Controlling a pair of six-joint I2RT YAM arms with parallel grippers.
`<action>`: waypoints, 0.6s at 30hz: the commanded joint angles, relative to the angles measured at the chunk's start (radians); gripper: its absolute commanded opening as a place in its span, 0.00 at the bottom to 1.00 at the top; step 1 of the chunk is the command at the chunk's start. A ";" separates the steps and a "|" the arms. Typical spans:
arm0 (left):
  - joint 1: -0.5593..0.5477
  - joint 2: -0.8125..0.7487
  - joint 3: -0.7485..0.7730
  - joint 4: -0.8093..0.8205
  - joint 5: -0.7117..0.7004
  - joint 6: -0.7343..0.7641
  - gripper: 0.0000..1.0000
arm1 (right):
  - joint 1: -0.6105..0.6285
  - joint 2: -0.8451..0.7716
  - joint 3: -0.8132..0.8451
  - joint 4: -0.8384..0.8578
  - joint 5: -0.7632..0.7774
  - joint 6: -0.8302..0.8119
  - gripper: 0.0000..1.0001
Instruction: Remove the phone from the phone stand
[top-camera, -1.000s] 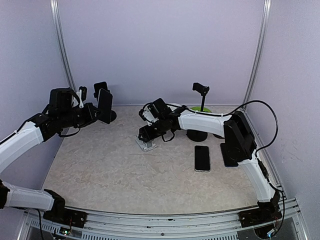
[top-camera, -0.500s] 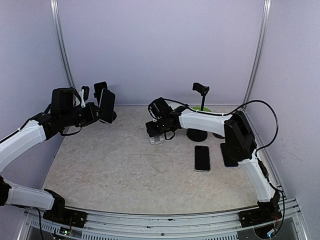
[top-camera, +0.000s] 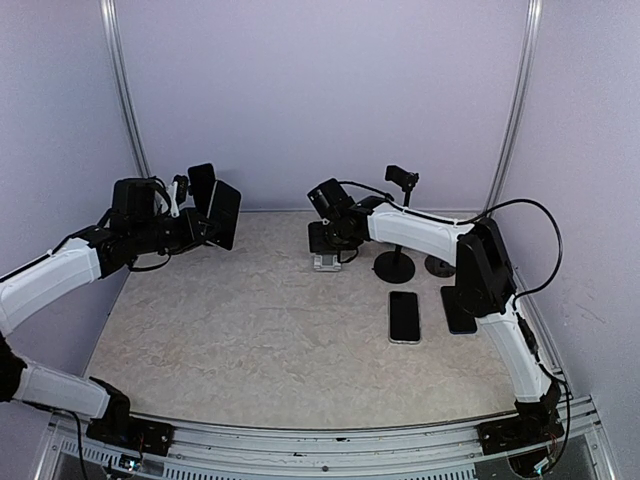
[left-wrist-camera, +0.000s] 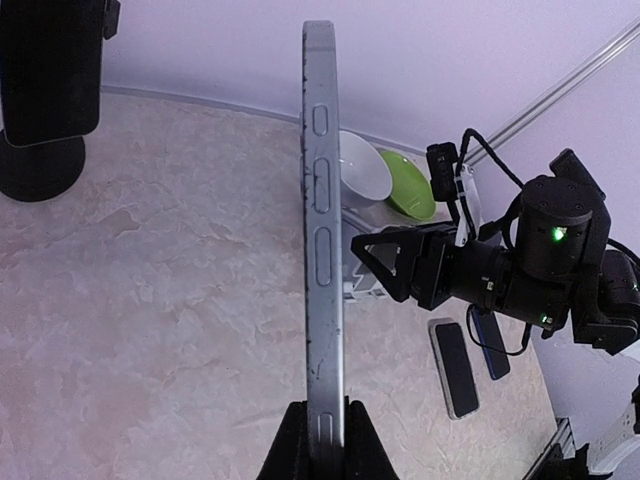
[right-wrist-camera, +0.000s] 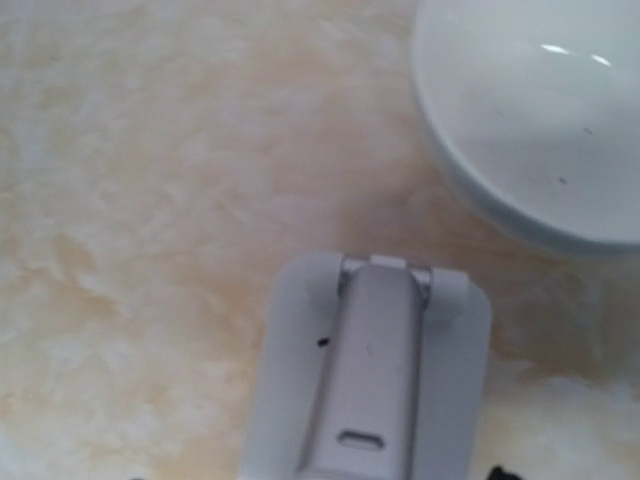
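Phone hangs in the air on the left, off any stand, pinched at its bottom edge by the left claw. That small hold could let it slip and drop. The right claw is at the grey stand; I cannot tell if it is spread or pinching. No words can be read.

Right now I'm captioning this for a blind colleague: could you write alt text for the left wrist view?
A phone stands edge-on, side buttons showing, pinched at its lower end by the left gripper. Behind it, the right gripper is at a silver stand, spread or pinching I cannot tell, near a white bowl, a green bowl and two flat phones.
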 joint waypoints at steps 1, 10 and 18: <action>0.006 0.011 -0.012 0.108 0.041 0.004 0.00 | -0.002 0.017 0.025 -0.023 0.045 0.049 0.29; 0.003 0.030 -0.047 0.155 0.071 -0.027 0.00 | 0.000 0.026 0.009 -0.050 0.027 0.068 0.30; -0.022 0.033 -0.086 0.197 0.073 -0.056 0.00 | 0.003 -0.006 -0.016 -0.074 0.023 0.084 0.62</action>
